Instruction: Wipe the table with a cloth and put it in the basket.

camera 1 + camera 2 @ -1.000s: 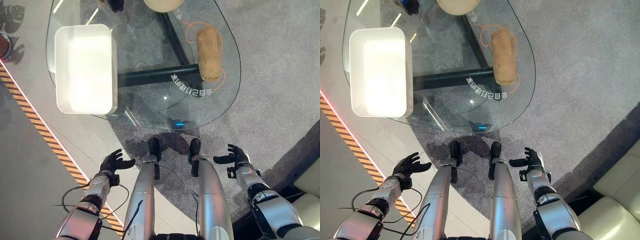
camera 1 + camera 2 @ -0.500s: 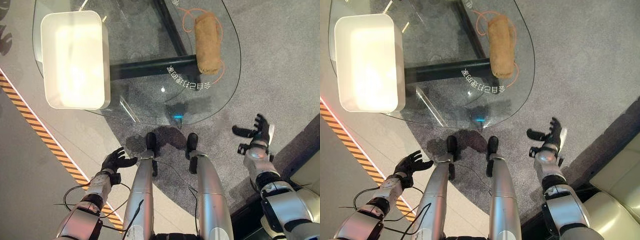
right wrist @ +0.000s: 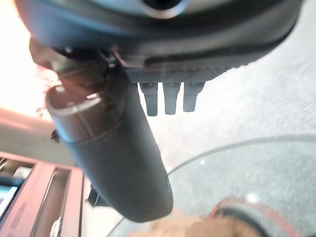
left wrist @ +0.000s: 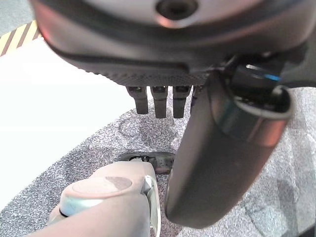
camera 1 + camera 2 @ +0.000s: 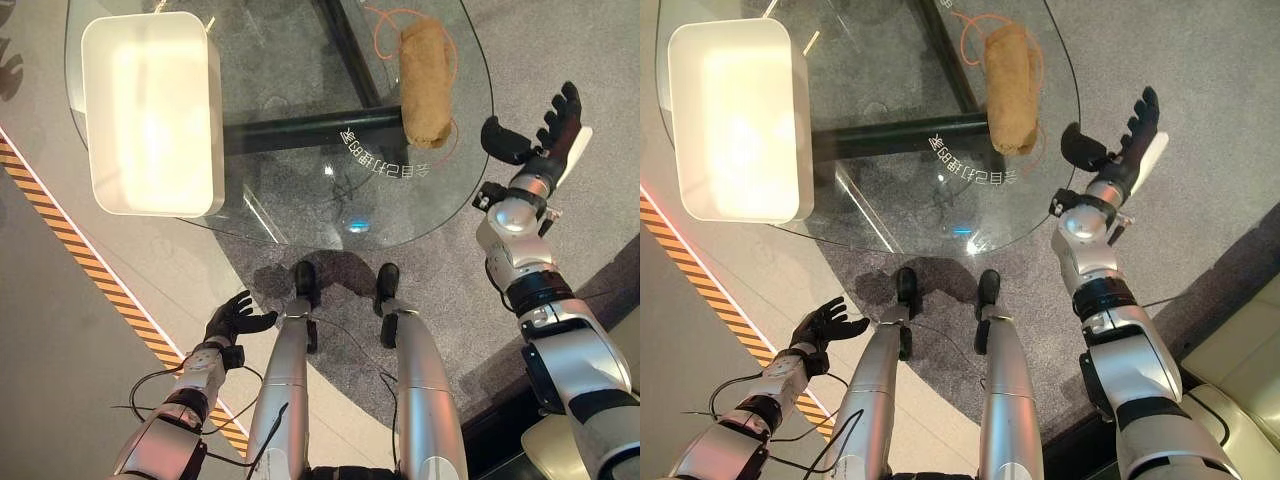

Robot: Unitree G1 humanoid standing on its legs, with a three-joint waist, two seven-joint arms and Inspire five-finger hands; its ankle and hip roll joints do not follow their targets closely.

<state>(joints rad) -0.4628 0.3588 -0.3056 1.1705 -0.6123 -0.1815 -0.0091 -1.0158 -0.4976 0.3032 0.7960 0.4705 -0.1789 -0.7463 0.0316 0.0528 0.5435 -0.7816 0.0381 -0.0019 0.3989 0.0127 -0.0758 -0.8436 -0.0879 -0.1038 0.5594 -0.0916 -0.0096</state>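
The cloth is a tan roll with an orange cord around it, lying near the right edge of the glass tabletop. The right hand is raised beside that edge, fingers straight and spread, holding nothing and apart from the cloth. The left hand hangs low over the floor, relaxed and empty. The white basket stands at the left edge.

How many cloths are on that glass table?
1. A rolled tan cloth lies near the glass table's right edge, beside the robot's raised right hand. The white basket sits at the table's left side; its washed-out interior could hide another.
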